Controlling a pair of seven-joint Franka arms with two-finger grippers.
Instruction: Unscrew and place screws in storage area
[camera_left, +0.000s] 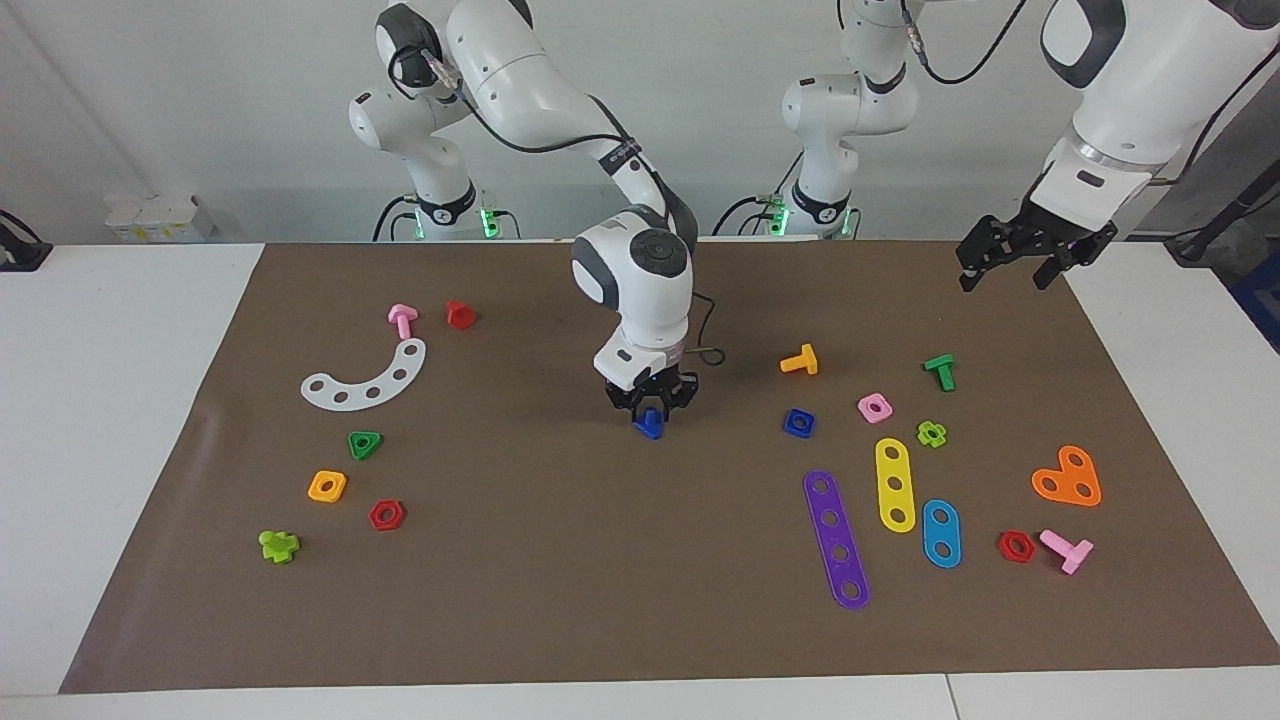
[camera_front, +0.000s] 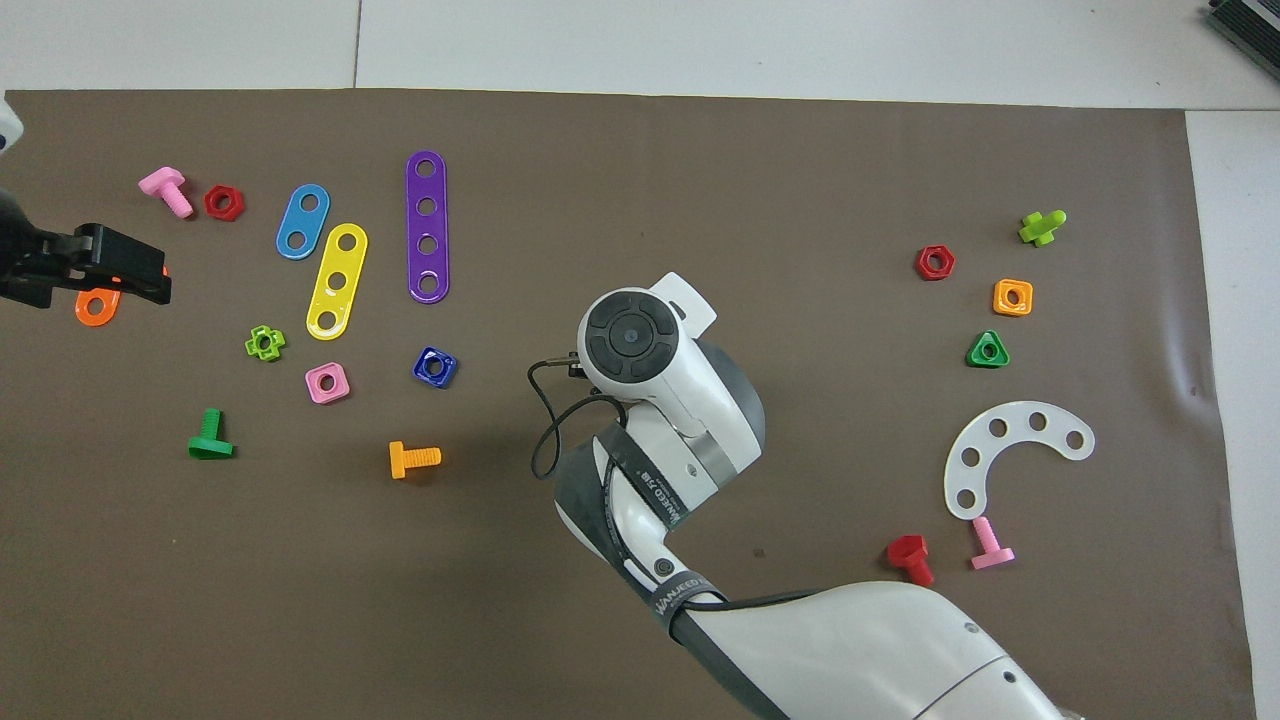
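In the facing view I see my right gripper (camera_left: 651, 404) down at the mat (camera_left: 560, 600), its fingers narrowed around the stem of the dark-blue bolt (camera_left: 649, 424). The bolt's triangular head rests on the paper just below the fingertips, with the stem pointing up between them. The fingers sit close on either side of it, but I cannot tell whether they actually press on it. The dark-blue square nut (camera_left: 799, 423) lies apart from those jaws, toward the left arm's end, beside the pink square nut (camera_left: 874, 407). My left gripper (camera_left: 1018, 263) hangs high over the mat's edge with its fingers spread and nothing between them.

From overhead, the right arm's wrist hides its own fingers and the bolt completely. The blue nut (camera_front: 434, 366) lies clear of that wrist on open paper. The left gripper (camera_front: 130, 280) shows at the frame edge over the orange piece (camera_front: 96, 306), jaws apart and empty.
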